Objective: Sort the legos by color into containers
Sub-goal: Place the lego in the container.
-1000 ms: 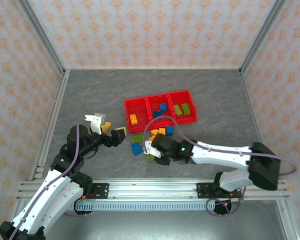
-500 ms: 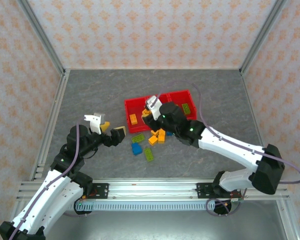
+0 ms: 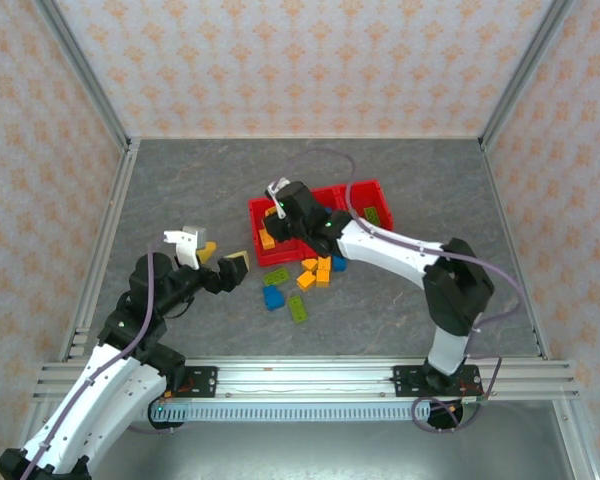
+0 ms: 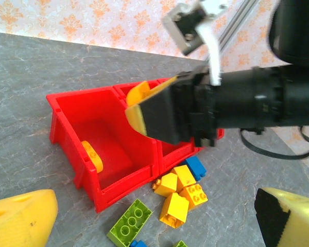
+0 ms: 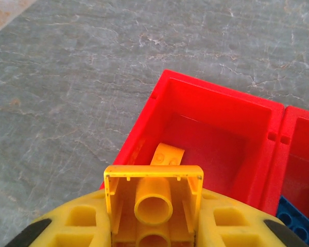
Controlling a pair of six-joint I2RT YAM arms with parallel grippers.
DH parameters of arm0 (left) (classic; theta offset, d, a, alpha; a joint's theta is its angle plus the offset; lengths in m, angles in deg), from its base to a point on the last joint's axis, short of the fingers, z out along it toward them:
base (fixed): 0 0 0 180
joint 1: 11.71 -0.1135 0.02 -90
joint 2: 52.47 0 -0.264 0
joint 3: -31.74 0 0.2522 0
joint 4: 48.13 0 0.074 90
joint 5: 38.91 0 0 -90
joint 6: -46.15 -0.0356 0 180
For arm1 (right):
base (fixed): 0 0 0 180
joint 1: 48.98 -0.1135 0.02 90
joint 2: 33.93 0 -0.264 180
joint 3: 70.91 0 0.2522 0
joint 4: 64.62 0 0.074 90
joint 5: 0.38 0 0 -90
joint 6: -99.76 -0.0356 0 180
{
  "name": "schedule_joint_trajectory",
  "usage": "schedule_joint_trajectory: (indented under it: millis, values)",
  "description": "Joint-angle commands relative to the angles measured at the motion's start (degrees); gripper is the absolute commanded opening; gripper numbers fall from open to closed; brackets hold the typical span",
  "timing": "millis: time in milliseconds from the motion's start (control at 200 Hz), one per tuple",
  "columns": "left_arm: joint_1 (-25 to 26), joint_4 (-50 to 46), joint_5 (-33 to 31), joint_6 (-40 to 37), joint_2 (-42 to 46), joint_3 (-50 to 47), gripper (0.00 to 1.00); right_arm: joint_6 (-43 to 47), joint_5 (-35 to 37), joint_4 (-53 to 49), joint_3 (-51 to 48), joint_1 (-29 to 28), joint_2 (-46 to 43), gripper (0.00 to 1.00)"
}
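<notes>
Over the leftmost of the red containers (image 5: 216,90), the right gripper (image 5: 153,221) is clamped on an orange-yellow brick (image 5: 153,195), hollow underside up. One orange brick (image 5: 167,153) lies inside that bin. I'd say: let go here and the brick drops into that bin. The left gripper (image 3: 227,262) hangs wide open, empty, beside the loose pile (image 3: 315,272).

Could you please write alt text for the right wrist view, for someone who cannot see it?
The right gripper holds an orange-yellow brick, hollow underside facing the camera, above a red bin that contains a second orange-yellow brick. A blue brick lies in the neighbouring bin, and grey table surrounds them.
</notes>
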Motion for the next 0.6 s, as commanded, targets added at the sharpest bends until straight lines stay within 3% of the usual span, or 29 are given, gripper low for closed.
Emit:
schedule_joint_trajectory:
  millis: [0,170,240,330,596]
  values:
    - [0.36,0.05,-0.87,-1.37,0.26,0.21,0.99,-3.58,0.52,-7.13,6.65,1.69,5.42,0.09]
    - [0.39,0.05,-0.64,-1.35,-0.42,0.21,0.99,-5.44,2.07,-11.31,12.21,1.83,11.6,0.13]
    - [0.44,0.05,-0.59,-1.35,-0.4,0.21,0.99,-6.64,3.08,-10.99,12.71,1.94,12.55,0.24]
    - [0.39,0.05,-0.68,-1.42,-0.29,0.12,0.99,-7.7,4.3,-11.97,14.22,1.92,13.8,0.47]
    - [0.37,0.1,-0.74,-1.35,-0.36,0.12,0.99,-11.04,3.99,-15.59,19.18,1.91,14.21,0.65]
